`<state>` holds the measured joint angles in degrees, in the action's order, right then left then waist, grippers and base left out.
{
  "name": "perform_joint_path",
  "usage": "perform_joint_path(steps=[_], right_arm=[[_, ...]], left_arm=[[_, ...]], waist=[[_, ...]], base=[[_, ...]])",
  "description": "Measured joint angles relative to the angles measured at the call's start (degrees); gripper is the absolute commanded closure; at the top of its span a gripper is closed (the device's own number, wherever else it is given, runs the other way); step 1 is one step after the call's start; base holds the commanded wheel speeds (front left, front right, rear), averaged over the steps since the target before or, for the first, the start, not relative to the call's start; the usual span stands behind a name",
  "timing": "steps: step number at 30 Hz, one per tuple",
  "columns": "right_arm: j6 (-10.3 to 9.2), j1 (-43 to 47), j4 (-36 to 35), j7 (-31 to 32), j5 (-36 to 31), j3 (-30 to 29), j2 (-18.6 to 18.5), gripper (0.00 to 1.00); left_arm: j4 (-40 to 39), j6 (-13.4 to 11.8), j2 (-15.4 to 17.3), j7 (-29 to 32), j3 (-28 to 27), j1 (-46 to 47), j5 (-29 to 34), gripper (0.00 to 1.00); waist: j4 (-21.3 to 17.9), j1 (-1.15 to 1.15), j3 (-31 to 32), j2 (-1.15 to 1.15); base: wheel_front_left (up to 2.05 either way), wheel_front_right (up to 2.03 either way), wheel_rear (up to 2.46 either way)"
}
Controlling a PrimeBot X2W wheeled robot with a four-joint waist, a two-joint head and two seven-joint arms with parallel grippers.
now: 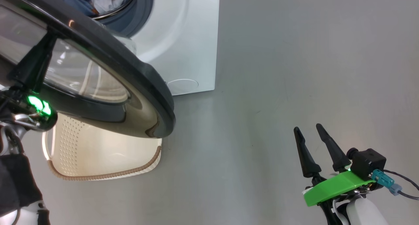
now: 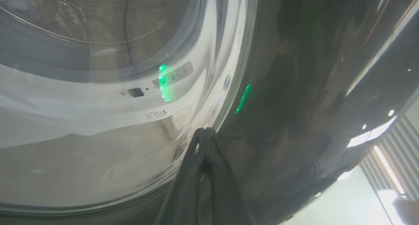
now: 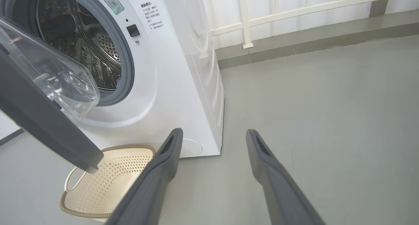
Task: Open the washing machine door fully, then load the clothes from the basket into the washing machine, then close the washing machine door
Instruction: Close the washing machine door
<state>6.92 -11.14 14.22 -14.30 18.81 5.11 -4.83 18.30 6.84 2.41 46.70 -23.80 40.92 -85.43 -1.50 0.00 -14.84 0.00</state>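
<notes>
The washing machine door (image 1: 137, 87), a black ring around clear glass, stands swung out from the white washing machine (image 1: 183, 38). My left gripper (image 1: 47, 42) is shut, and its dark fingertips (image 2: 204, 133) press on the door's outer face where the glass meets the black ring (image 2: 311, 87). Blue and white clothes (image 1: 98, 1) lie inside the drum. Below the door the cream basket (image 1: 108, 176) sits on the floor, and its inside looks empty (image 3: 108, 185). My right gripper (image 1: 309, 130) hovers open and empty at the lower right, well clear of the machine (image 3: 183, 71).
Grey floor (image 1: 294, 71) stretches to the right of the machine. Behind it a low ledge and a white railing (image 3: 294, 12) run along the wall. The door's free edge (image 3: 88, 163) overhangs the basket.
</notes>
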Motion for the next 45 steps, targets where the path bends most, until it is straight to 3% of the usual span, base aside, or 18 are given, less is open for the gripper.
perform_joint_path(steps=[14, 33, 35, 37, 38, 45], right_arm=[[0.00, -0.6, 0.3, 0.0, 0.0, -0.6, 0.1, 0.00], [0.00, 3.2, 1.3, 0.0, 1.6, -0.5, 0.3, 0.00], [0.00, 3.3, 1.3, 0.0, 1.9, -0.6, 0.3, 0.00], [0.00, 3.5, 1.2, 0.0, 1.9, -0.6, 0.3, 0.00], [0.00, 3.8, 1.2, 0.0, 2.0, -0.6, 0.3, 0.00], [0.00, 4.4, 0.6, 0.0, 1.7, -0.5, 0.3, 0.00]], left_arm=[[0.7, 0.1, -0.1, -3.2, 0.0, -0.2, 1.4, 1.00], [-7.4, 0.2, -0.7, -10.0, 0.6, -12.0, 1.5, 1.00], [-8.8, 0.2, -0.7, -11.8, 0.8, -13.6, 2.3, 0.69], [-10.6, 0.2, -0.7, -13.2, 1.5, -15.2, 3.5, 0.48], [-11.6, 0.2, -0.6, -13.8, 2.2, -16.0, 3.9, 0.00], [-17.5, 0.2, 0.4, -20.6, 7.9, -21.8, 10.2, 0.00]], waist=[[2.0, 0.00, 2.0, 0.00], [6.3, 0.00, 9.7, 0.00], [6.6, 0.00, 10.4, 0.00], [6.8, 0.00, 10.9, 0.00], [6.8, 0.00, 11.1, 0.00], [6.6, 0.00, 11.1, 0.00]], base=[[0.00, 0.00, 0.00], [0.00, 0.00, 0.00], [0.00, 0.00, 0.00], [0.00, 0.00, 0.00], [0.00, 0.00, 0.00], [0.00, 0.00, 0.00]])
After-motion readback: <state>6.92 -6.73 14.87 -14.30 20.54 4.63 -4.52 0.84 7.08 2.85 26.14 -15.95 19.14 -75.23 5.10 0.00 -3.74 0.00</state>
